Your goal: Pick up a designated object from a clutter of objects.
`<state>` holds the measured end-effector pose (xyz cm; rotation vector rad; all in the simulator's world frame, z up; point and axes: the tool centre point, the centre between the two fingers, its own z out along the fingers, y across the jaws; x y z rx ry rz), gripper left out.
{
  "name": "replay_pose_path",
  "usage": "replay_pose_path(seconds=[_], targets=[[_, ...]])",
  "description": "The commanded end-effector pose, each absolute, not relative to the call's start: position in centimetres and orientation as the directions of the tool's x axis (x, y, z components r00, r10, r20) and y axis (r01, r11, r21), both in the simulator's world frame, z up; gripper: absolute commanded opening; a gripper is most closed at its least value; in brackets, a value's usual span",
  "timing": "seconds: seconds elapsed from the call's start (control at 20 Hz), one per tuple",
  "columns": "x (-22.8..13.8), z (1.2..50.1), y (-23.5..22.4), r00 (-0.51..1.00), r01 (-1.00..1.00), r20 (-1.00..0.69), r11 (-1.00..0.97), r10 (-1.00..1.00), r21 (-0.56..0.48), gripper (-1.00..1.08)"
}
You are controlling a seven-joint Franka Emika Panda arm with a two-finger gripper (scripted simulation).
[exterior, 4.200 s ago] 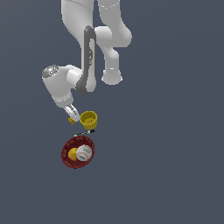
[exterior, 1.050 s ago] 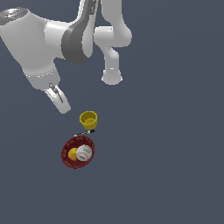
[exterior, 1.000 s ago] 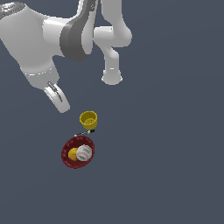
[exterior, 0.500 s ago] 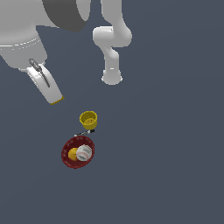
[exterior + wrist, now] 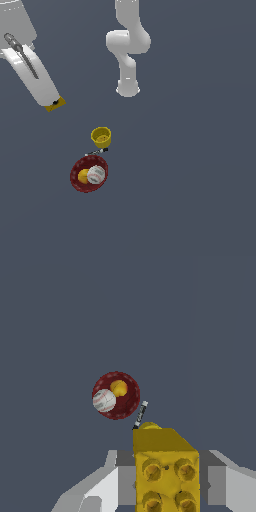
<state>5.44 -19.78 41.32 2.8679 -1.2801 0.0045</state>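
Your hand (image 5: 167, 491) pinches the small yellow studded block (image 5: 166, 468), raised well clear of the dark red bowl (image 5: 89, 174); pick looks done.

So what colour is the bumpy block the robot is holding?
Yellow-orange, with round studs. The block shows best in the wrist view, held in the end effector.
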Motion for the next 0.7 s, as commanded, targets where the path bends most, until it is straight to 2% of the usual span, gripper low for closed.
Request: replay_pose_path(seconds=[0.0,0.65], targets=[[5.9,42.3,-19.7,0.668,-0.744,0.002,-0.668,-0.744,0.000,-1.00],[7.0,44.3,-19.5,0.668,-0.744,0.000,-0.668,-0.744,0.000,-1.00]])
